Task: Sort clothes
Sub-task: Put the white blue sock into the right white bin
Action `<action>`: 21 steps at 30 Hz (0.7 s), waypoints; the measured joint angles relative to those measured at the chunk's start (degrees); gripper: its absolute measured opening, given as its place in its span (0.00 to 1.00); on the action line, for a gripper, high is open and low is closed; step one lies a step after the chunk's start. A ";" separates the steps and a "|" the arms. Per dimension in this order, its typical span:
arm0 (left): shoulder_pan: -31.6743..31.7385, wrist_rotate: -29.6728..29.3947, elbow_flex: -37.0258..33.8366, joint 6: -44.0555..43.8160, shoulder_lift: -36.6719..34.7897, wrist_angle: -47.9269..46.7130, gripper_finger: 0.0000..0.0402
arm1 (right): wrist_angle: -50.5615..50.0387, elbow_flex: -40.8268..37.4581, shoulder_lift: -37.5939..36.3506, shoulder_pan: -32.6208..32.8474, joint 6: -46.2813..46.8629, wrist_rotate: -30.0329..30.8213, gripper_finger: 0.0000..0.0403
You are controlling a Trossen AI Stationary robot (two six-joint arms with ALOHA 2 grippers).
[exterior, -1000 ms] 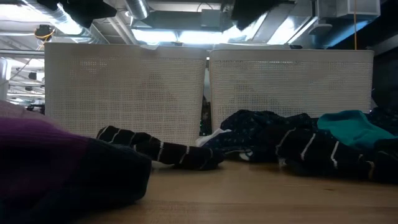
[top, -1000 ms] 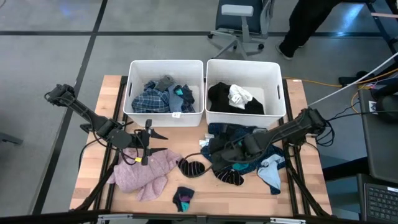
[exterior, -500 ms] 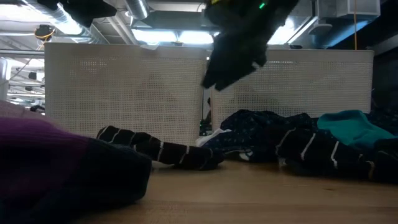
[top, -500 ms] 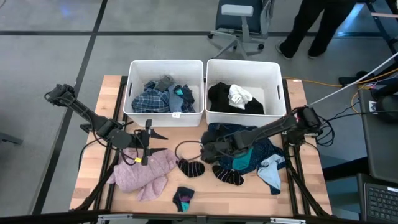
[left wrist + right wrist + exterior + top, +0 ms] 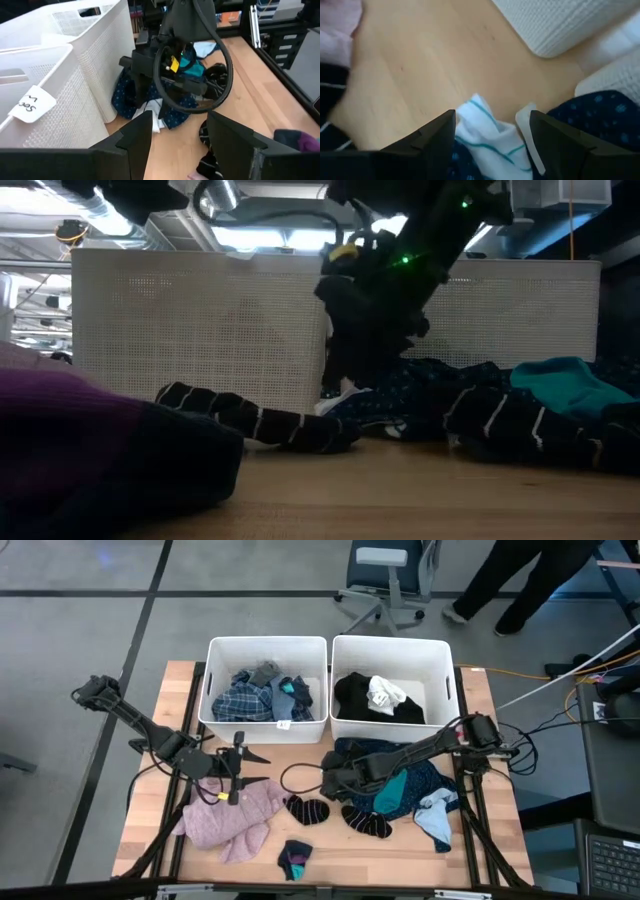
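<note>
Right gripper (image 5: 492,150) hangs part open, holding nothing, right over a small white cloth with teal stripes (image 5: 487,132) beside the navy dotted cloth (image 5: 600,112) on the wooden counter (image 5: 300,755). Could pinch both at once. Left gripper (image 5: 262,769) waits open above the pink fuzzy top (image 5: 232,820).

We count 2 white bins, left bin (image 5: 266,640) & right bin (image 5: 392,641), side by side at the table's (image 5: 470,840) far edge. 2 arms, 2 grippers: left gripper (image 5: 256,769), right gripper (image 5: 327,780). 2 dark striped socks (image 5: 309,810) (image 5: 368,824) near the front edge. 1 pink fuzzy top (image 5: 232,816) front-left. 1 navy dotted cloth (image 5: 375,757). 1 small dark/teal piece (image 5: 294,859) at the front edge. Clothes inside the bins: too bunched to count.
</note>
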 joint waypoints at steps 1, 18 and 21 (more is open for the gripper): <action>0.00 -0.02 0.00 -0.14 0.00 -0.10 0.45 | 0.31 0.06 0.28 0.00 0.31 0.11 0.63; 0.00 -0.04 0.00 -0.36 0.00 -0.24 0.45 | 1.07 0.09 3.22 -0.42 0.76 -3.31 0.39; 0.00 -0.04 0.00 -0.36 0.00 -0.27 0.45 | 1.58 0.07 4.16 -0.42 0.40 -5.68 0.35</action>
